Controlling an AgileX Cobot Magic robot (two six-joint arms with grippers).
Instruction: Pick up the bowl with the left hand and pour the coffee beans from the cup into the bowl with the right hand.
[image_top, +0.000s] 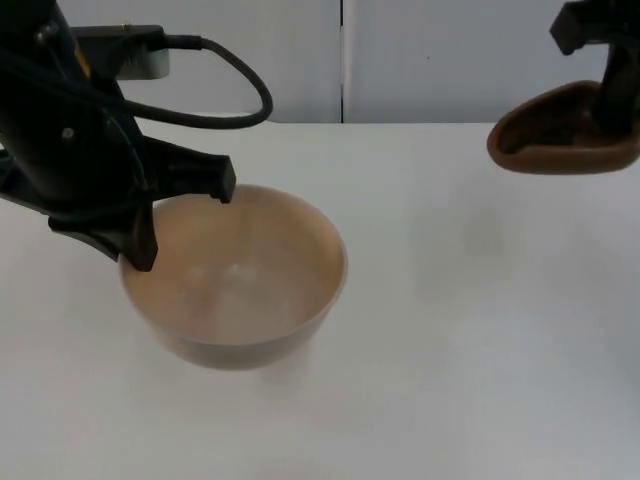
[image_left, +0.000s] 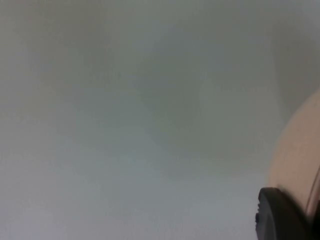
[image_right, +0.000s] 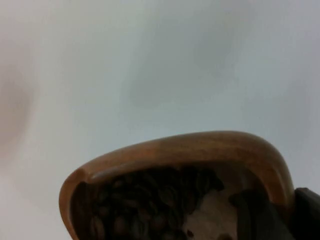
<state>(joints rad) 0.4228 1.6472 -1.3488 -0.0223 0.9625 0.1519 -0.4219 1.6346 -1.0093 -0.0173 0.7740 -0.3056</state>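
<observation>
We saw the left gripper (image_top: 180, 225) at the far-left rim of the pale wooden bowl (image_top: 240, 290), with one black finger lying across the rim's upper edge and the other reaching down over the rim on the left side. Its jaws pinched the bowl's wall between them. The bowl sat left of centre over the white desk (image_top: 480, 330), its hollow facing up and bare of beans. In the left wrist view we made out a curved piece of the bowl (image_left: 300, 150) just beside a black fingertip (image_left: 277, 215), with the desk (image_left: 125, 125) behind it.

The right gripper (image_top: 610, 100) was at the far right, near the grey partition wall (image_top: 440, 60), well apart from the bowl. Its jaws were closed on the brown wooden cup (image_top: 560, 135), which hung above the desk with its opening turned toward the camera. In the right wrist view we saw the cup (image_right: 200, 145) with its curved rim and dark coffee beans (image_right: 150, 200) piled inside it, and a black finger (image_right: 255, 215) dipping into the cup at one side.
</observation>
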